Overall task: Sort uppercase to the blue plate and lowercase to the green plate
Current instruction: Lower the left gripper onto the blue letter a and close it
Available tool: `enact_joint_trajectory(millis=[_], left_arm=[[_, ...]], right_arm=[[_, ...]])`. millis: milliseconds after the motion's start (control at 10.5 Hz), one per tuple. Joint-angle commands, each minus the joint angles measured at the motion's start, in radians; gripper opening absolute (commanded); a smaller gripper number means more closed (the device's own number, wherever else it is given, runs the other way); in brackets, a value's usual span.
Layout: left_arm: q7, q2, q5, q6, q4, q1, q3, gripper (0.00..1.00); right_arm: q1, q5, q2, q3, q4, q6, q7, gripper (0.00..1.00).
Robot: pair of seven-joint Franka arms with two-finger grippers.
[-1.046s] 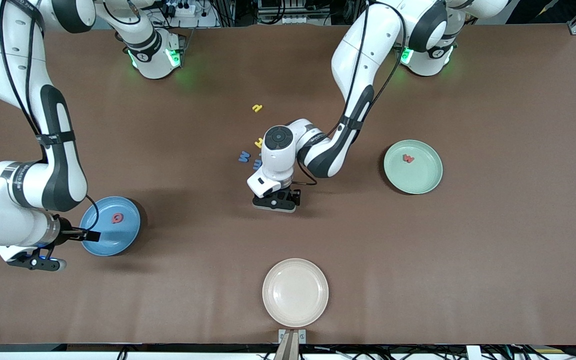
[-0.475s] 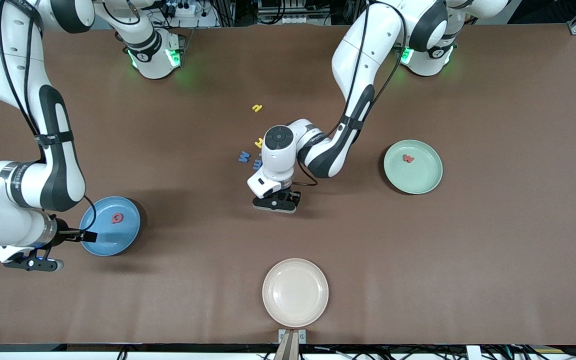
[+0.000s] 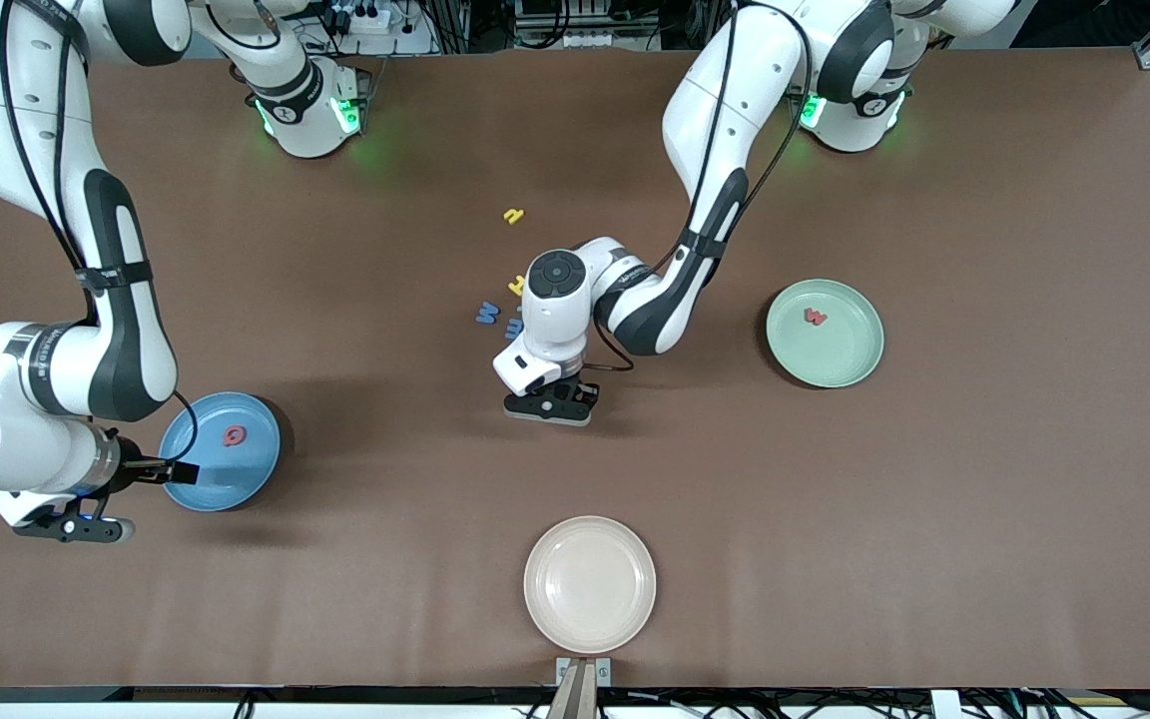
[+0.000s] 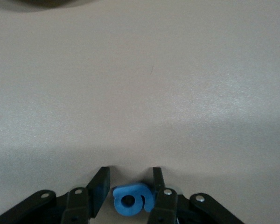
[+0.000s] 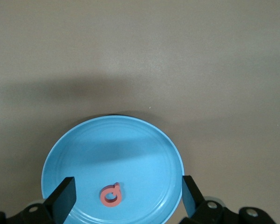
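Observation:
My left gripper (image 3: 547, 404) is down on the table mid-way between the plates, and its hand hides what it is closing on from the front view. In the left wrist view it (image 4: 129, 183) is part open around a blue g-like lowercase letter (image 4: 130, 203) that rests on the table. A blue M (image 3: 486, 314), a blue m (image 3: 514, 328), a yellow H (image 3: 516, 286) and a small yellow letter (image 3: 512, 215) lie farther from the camera. The green plate (image 3: 835, 359) holds a red w (image 3: 815, 317). My right gripper (image 5: 127, 195) hangs open over the blue plate (image 5: 84, 154) with its red Q (image 5: 110, 194).
A beige plate (image 3: 590, 584) sits near the table's front edge, nearer the camera than my left gripper. The blue plate (image 3: 226, 479) lies toward the right arm's end and the green plate toward the left arm's end.
My left gripper's fingers have closed in on the blue g-like letter while the hand stayed in place. The right arm has barely shifted over the blue plate.

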Motion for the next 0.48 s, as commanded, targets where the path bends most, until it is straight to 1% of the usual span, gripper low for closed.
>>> enact_joint_trajectory(millis=[0,380], left_arm=[[-0.028,0.02,0.019,0.001,0.007,-0.013,0.014,0.42],[-0.022,0.016,0.02,-0.02,-0.008,-0.011,0.013,0.4]], right_arm=[[-0.012,-0.012,-0.014,0.008,-0.007,0.0,-0.011,1.0],[-0.007,-0.018,-0.008,0.008,-0.005,0.008,-0.011,1.0]])
